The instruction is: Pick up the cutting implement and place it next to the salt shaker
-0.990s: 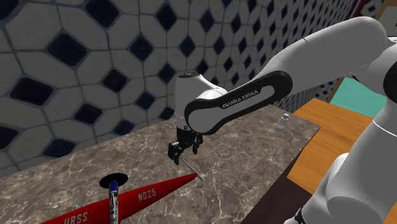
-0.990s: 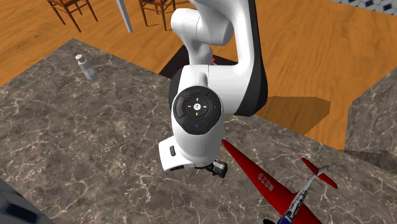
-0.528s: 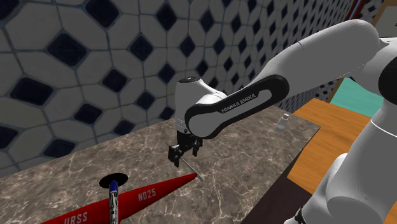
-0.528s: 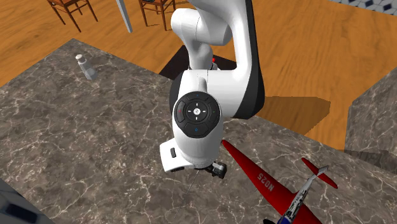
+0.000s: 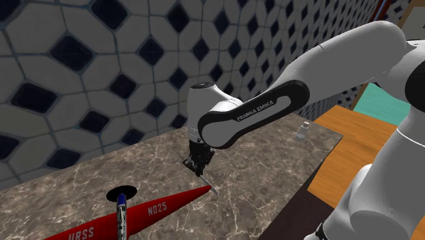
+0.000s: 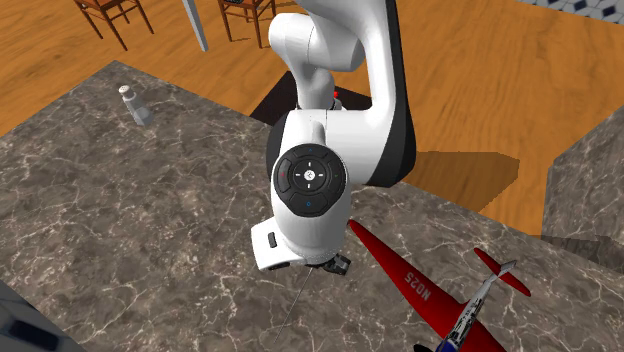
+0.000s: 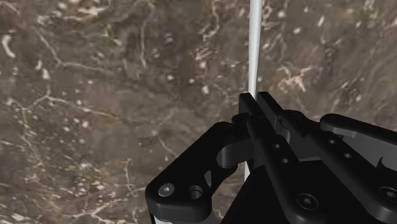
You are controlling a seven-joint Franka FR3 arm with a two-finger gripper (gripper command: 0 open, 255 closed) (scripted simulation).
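End effector (image 5: 198, 163) low over the dark marbled worktop (image 5: 272, 163), hanging from the white arm, which reaches in from the shoulder view's right. Wrist view: the two black fingers are closed together at (image 7: 254, 100) with the knife (image 7: 255, 44) pinched between them. The knife reads as a thin pale strip running straight out past the fingertips over the worktop (image 7: 95, 95). Shoulder view: knife (image 5: 209, 185) is a slim grey sliver slanting from the fingers down towards the surface. Cannot tell whether its far end touches the stone or is clear of it. The pointed wing tip of a red toy plane (image 5: 153, 208), marked N025, lies just beside the knife. Second exterior view: end effector (image 6: 336, 265) sits under the arm's wrist, and the knife (image 6: 297, 300) shows as a faint thin line below it. The red plane (image 6: 400, 270) is just to that view's right. Salt shaker (image 6: 131, 105) stands upright near the worktop's (image 6: 120, 230) far corner, well apart from the knife. In the shoulder view the salt shaker (image 5: 302, 129) is at the worktop's right end. A blue-and-white tiled wall (image 5: 102, 68) backs the worktop, with a wooden floor (image 6: 500, 80) beyond it.
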